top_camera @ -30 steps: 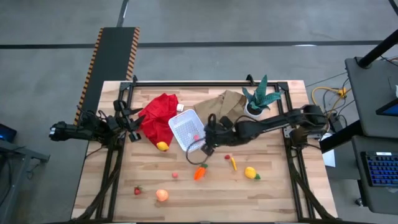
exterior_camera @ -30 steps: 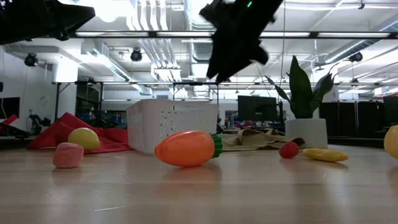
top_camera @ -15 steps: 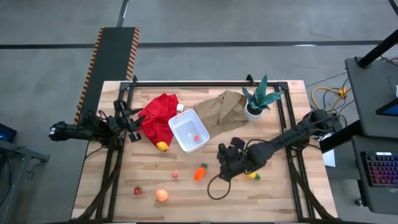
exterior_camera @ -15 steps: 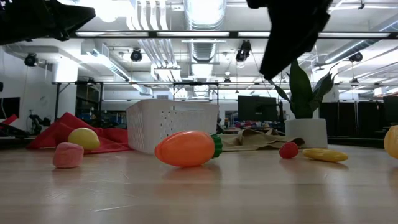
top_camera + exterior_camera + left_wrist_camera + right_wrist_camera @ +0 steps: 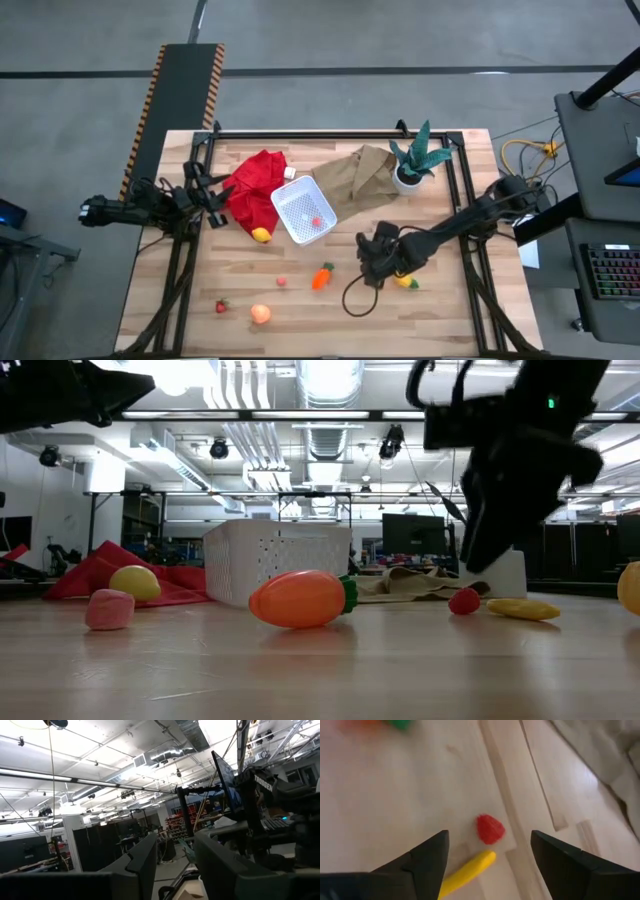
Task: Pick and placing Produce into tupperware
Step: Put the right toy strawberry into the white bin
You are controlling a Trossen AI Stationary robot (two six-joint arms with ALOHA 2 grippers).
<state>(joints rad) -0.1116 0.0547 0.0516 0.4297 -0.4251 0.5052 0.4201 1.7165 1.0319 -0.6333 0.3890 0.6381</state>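
Observation:
The white dotted tupperware (image 5: 303, 211) (image 5: 278, 560) sits mid-table with a red berry (image 5: 317, 221) inside. My right gripper (image 5: 372, 258) (image 5: 490, 550) (image 5: 489, 837) hangs open just above a red berry (image 5: 490, 829) (image 5: 464, 600) and a small long yellow piece (image 5: 467, 870) (image 5: 520, 609), its fingers on either side and touching nothing. The orange carrot (image 5: 321, 276) (image 5: 300, 598), two lemons (image 5: 261, 235) (image 5: 404, 279), a peach ball (image 5: 260, 314), a pink piece (image 5: 282, 282) and another berry (image 5: 221, 306) lie on the table. My left gripper (image 5: 215, 195) (image 5: 175, 865) waits open at the left edge.
A red cloth (image 5: 255, 185) lies left of the tupperware, with a brown cloth and a potted plant (image 5: 415, 160) (image 5: 490, 530) behind it. A dark cable loop (image 5: 355, 295) hangs below my right arm. Bare wood shows along the near edge.
My right gripper has swung from beside the tupperware toward the table's near right, then come down low over the red berry and the yellow piece. The produce and the tupperware have stayed where they were.

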